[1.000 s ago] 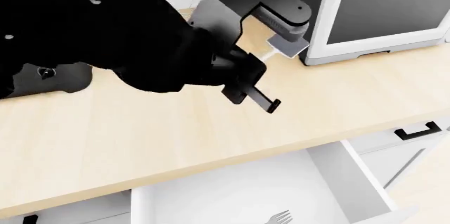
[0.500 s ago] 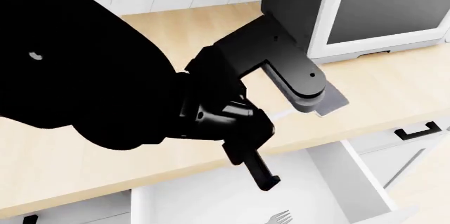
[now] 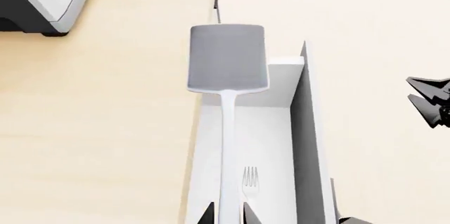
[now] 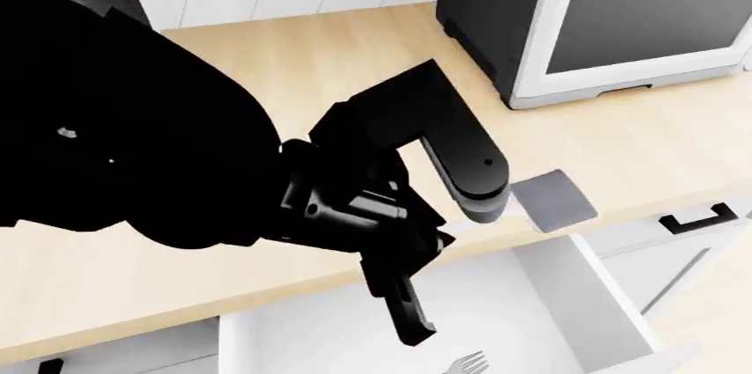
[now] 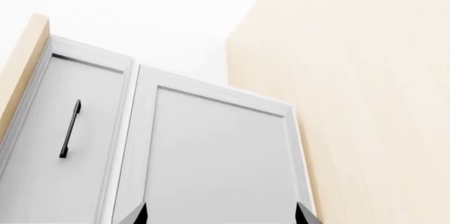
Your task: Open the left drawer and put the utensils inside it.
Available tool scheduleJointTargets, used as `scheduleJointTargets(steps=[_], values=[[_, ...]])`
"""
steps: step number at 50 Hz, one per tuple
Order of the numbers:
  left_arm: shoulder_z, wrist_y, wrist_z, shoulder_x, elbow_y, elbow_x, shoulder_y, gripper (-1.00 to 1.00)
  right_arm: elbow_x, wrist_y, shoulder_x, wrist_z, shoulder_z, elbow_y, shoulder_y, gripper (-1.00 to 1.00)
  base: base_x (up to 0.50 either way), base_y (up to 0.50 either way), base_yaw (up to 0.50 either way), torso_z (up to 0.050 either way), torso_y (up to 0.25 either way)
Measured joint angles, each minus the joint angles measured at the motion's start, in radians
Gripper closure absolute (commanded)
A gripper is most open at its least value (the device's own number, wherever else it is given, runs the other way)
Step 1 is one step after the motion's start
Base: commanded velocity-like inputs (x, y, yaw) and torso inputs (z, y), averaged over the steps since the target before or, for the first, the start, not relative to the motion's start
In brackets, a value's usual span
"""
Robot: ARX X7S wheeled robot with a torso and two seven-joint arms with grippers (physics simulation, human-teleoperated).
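— Across the head view, what fills most of the picture?

— At the left, the black left arm [image 4: 176,145], lower and nearer the open left drawer [image 4: 587,304] than half a second ago. Behind it runs the pale wood surface [image 4: 658,154], and at its far right stands a white-framed appliance [image 4: 611,22] with a dark front.

— What has changed since the earlier frame?

— The spatula [image 4: 552,198] has come further forward. Its grey head now hangs over the front edge of the surface, just above the drawer's far right corner. The left gripper [image 4: 453,233] has sunk toward the drawer opening.

— How is that gripper set?

— Pressed together on the spatula's pale handle. In the left wrist view the two fingertips sit on either side of the handle [image 3: 228,182], and the square grey head [image 3: 227,58] points away from the camera.

— And the fork?

— Already lying in the drawer: its silvery tines [image 4: 470,362] show at the bottom of the head view, and again beside the spatula handle in the wrist view [image 3: 251,177].

— Anything in the way?

— The arm itself hides most of the surface's left part and the drawer's left half. A second drawer front with a black handle [image 4: 696,216] sits to the right, closed.

— The right gripper?

— Spread apart [image 5: 219,214], holding nothing, facing white cabinet doors [image 5: 211,161], one with a black bar handle [image 5: 69,128].
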Motion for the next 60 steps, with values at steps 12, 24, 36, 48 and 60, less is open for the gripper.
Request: scheduleJointTargets(steps=[12, 24, 36, 48, 60], values=[[0.015, 0.0, 0.021, 0.01, 0.034, 0.031, 0.043, 1.0, -0.012, -0.014, 0.004, 0.006, 0.014, -0.024, -0.008, -1.0, 0.0, 0.0, 0.0, 0.0, 0.0], [0.038, 0.009, 0.016, 0.032, 0.081, 0.053, 0.097, 1.0, -0.025, -0.016, 0.001, 0.012, 0.022, -0.022, -0.005, -1.0, 0.0, 0.0, 0.0, 0.0, 0.0], [0.066, 0.016, 0.001, 0.051, 0.067, 0.07, 0.145, 1.0, -0.037, -0.009, -0.005, 0.016, 0.03, -0.007, 0.001, -1.0, 0.0, 0.0, 0.0, 0.0, 0.0], [0.091, 0.014, -0.016, 0.064, 0.038, 0.074, 0.174, 1.0, -0.044, -0.011, -0.004, 0.017, 0.043, -0.017, -0.007, -1.0, 0.0, 0.0, 0.0, 0.0, 0.0], [0.109, 0.008, -0.025, 0.075, 0.01, 0.071, 0.188, 1.0, -0.054, 0.01, -0.013, 0.016, 0.05, 0.014, 0.003, -1.0, 0.0, 0.0, 0.0, 0.0, 0.0]])
